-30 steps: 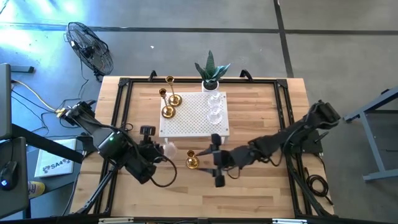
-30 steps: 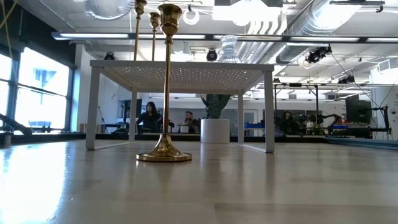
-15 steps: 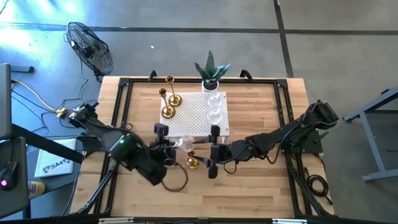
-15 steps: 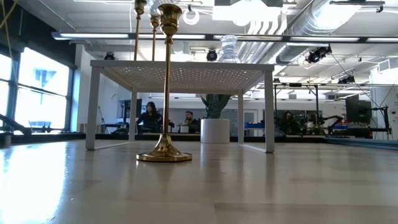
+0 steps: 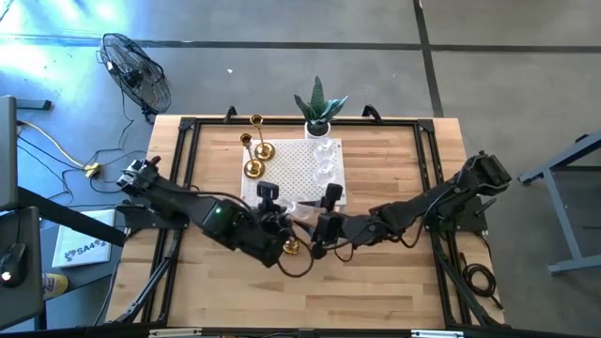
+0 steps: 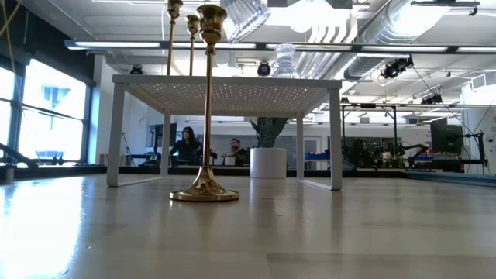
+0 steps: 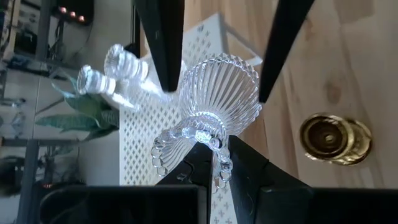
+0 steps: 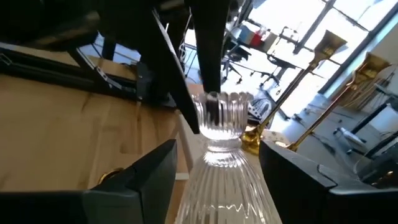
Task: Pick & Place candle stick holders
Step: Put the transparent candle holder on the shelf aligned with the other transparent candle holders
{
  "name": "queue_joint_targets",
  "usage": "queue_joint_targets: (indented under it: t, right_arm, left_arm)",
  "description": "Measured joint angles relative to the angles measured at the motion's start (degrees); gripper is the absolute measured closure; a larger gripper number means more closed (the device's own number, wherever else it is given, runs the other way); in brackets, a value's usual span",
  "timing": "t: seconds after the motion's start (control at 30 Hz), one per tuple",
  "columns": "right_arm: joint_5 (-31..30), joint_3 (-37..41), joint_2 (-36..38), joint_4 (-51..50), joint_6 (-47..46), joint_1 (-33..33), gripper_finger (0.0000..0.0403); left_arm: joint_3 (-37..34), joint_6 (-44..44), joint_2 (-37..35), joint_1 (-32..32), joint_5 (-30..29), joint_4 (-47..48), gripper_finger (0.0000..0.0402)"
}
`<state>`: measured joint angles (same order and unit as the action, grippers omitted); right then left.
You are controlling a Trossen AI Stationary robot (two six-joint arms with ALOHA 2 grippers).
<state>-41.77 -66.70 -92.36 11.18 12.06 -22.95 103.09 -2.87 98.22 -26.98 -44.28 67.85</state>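
Two dark robot arms meet just in front of a white perforated stand (image 5: 282, 183) at the middle of a wooden counter (image 5: 394, 291). They are passing a clear ribbed glass candle stick holder (image 7: 214, 99) from one to the other, held in the air near the stand's near edge.

The left end effector (image 7: 211, 168) has its fingers clamped on the scalloped cup of the glass holder, which lies tipped on its side. The right end effector (image 8: 214, 177) has its fingers apart, one on each side of the glass base, not visibly pressing on it.

A gold candle stick holder (image 5: 291, 246) stands on the counter right beside the meeting point. More gold holders (image 5: 255, 155) stand at the far left of the stand, and other clear glass holders (image 5: 326, 164) sit on its right side. A green potted plant (image 5: 319, 108) stands behind the stand.

To do this handover well, the right fingers probably should close squarely on the ribbed body before the left fingers let go. The glass looks ribbed and rounded, so an off-centre grip may let it slip or twist. The gold holder standing just below is tall and slim and would likely topple if brushed, so both arms should stay high and clear of it.
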Motion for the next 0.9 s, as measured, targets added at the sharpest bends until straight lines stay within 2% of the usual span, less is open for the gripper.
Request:
queue_joint_targets:
  t: [0.33, 0.7, 0.9]
  right_arm:
    - [3.8, 0.0, 0.0, -3.1, -5.5, 3.1, 0.0183]
    - [13.1, 0.0, 0.0, -4.1, -7.3, 5.6, 0.0183]
    - [15.6, -0.1, 0.1, -5.0, -8.1, 6.0, 0.0215]
  left_arm:
    - [0.0, 1.6, 0.0, 0.0, 0.3, -3.8, 0.0379]
    - [0.0, 4.0, 0.0, 0.0, 3.7, -6.6, 0.0379]
    - [0.0, 4.3, 0.0, 0.0, 4.9, -7.4, 0.0380]
